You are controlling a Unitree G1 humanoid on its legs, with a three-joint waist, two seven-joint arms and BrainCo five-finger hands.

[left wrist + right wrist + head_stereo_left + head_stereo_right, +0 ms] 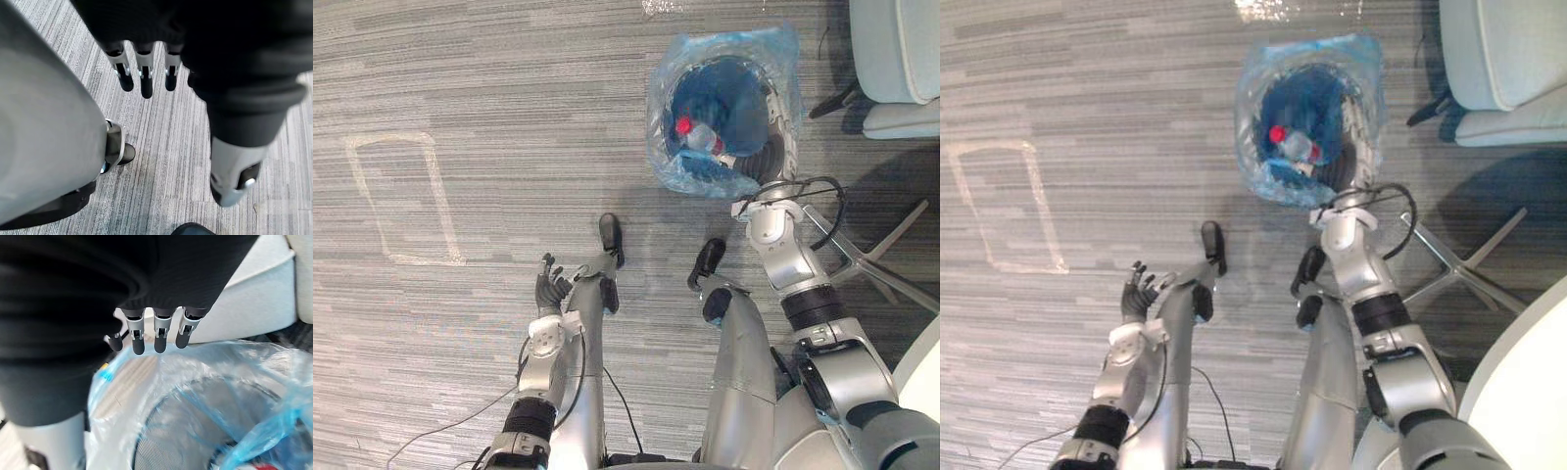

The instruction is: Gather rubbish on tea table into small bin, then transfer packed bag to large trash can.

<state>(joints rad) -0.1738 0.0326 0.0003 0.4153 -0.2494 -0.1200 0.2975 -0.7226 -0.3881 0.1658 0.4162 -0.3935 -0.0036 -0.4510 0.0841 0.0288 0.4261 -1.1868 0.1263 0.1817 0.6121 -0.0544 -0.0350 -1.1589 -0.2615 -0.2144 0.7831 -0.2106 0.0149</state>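
A small bin lined with a blue plastic bag (pixel 677 88) stands on the carpet in front of me. Inside it lies a clear bottle with a red cap (pixel 684 125) among other rubbish. My right hand (pixel 764 147) hangs over the bin's near right rim. In the right wrist view its fingers (pixel 160 335) point straight down, just above the bag's crumpled edge (pixel 205 377), holding nothing. My left hand (pixel 551 287) is low at my left side over bare carpet, with its fingers (pixel 145 73) straight and empty.
A light grey chair (pixel 901 59) stands right of the bin, with the table's metal star base (pixel 873 253) spreading behind my right arm. A white table edge (pixel 925 377) shows at the lower right. A taped rectangle (pixel 406 201) marks the carpet at left.
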